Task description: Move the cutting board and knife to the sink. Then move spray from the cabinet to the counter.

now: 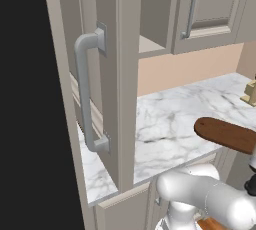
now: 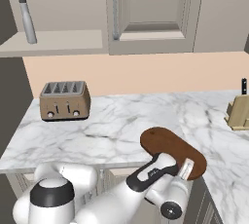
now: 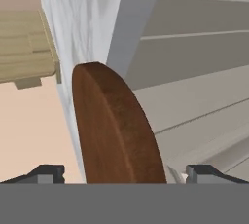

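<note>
The dark reddish-brown cutting board [image 2: 170, 151] [image 1: 227, 134] lies on the white marble counter [image 2: 107, 130], its near end jutting past the front edge. In the hand view the cutting board [image 3: 114, 125] runs edge-on between my two fingertips, with a gap on each side. My gripper [image 3: 125, 173] is open around that overhanging end, and the hand [image 2: 168, 172] sits at the counter's front edge. The slim grey spray [image 2: 26, 17] stands upright in the open niche of the cabinet [image 2: 151, 18]. The knife is in the knife block and the sink is out of view.
A brown toaster [image 2: 64, 100] stands at the back left of the counter. A wooden knife block [image 2: 239, 111] sits at the right, with a black handle sticking out. An open cabinet door with a grey bar handle [image 1: 87, 91] stands close on the left.
</note>
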